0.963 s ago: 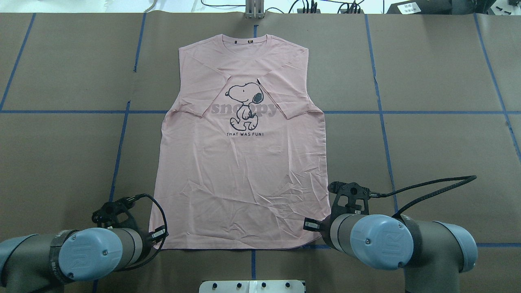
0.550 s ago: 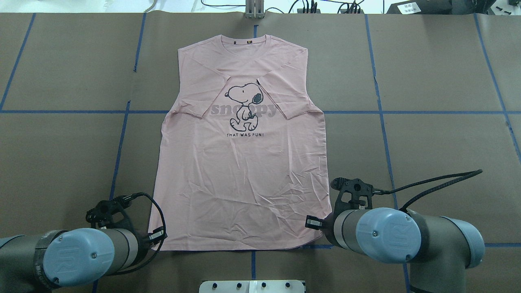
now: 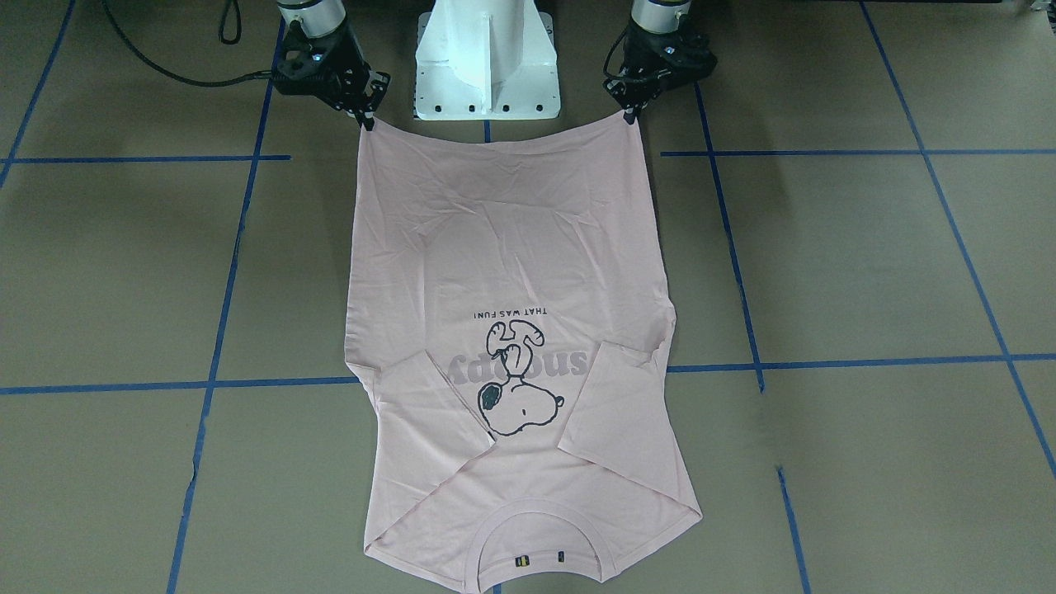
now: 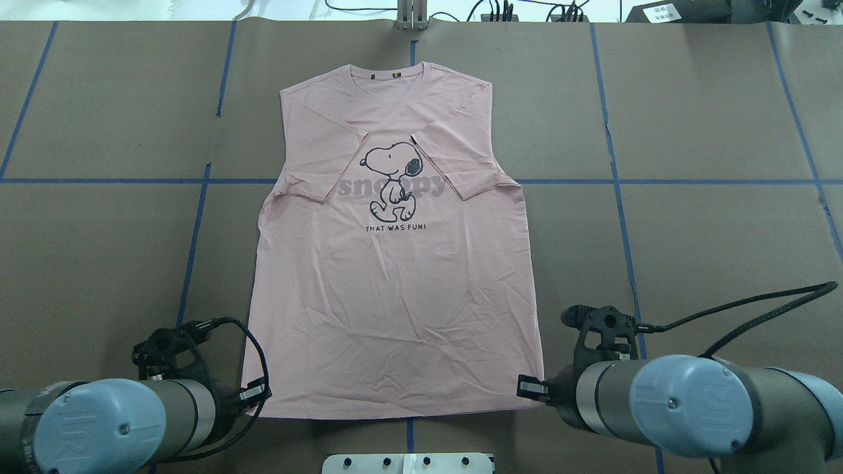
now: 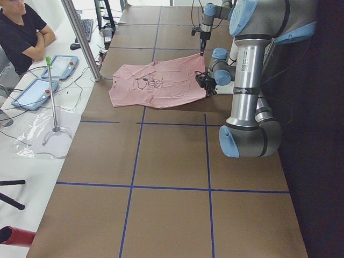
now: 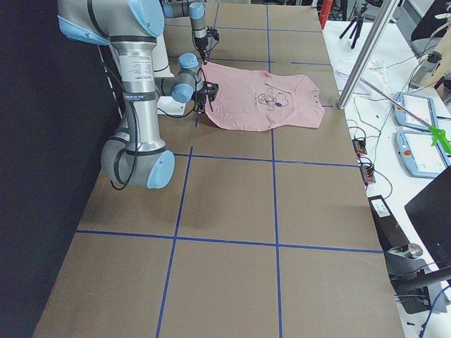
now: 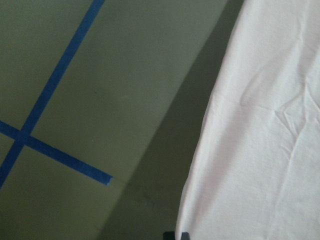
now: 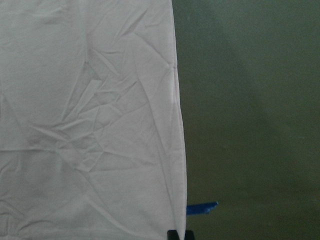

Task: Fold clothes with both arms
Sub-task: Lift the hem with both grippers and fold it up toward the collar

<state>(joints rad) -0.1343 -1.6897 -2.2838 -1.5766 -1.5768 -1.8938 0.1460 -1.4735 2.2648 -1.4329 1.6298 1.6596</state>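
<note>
On the brown table (image 4: pixel 691 230) the pink T-shirt (image 4: pixel 395 296) is spread out, its hem end lifted off the table, print up, both sleeves folded in over the chest, collar on the side away from the robot. The left gripper (image 3: pixel 631 115) pinches the hem corner on its side, fingers pressed together on the cloth; the right gripper (image 3: pixel 365 122) pinches the other hem corner likewise

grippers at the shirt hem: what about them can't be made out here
- Front-facing view: left gripper and right gripper sit closed on the T-shirt hem corners; how much cloth they hold is too small to see.
- Overhead view: fingertips hidden under the robot's own wrists.
- Wrist views: grip point cut off by the bottom edge.
- Side views: grippers too small to judge.
</note>
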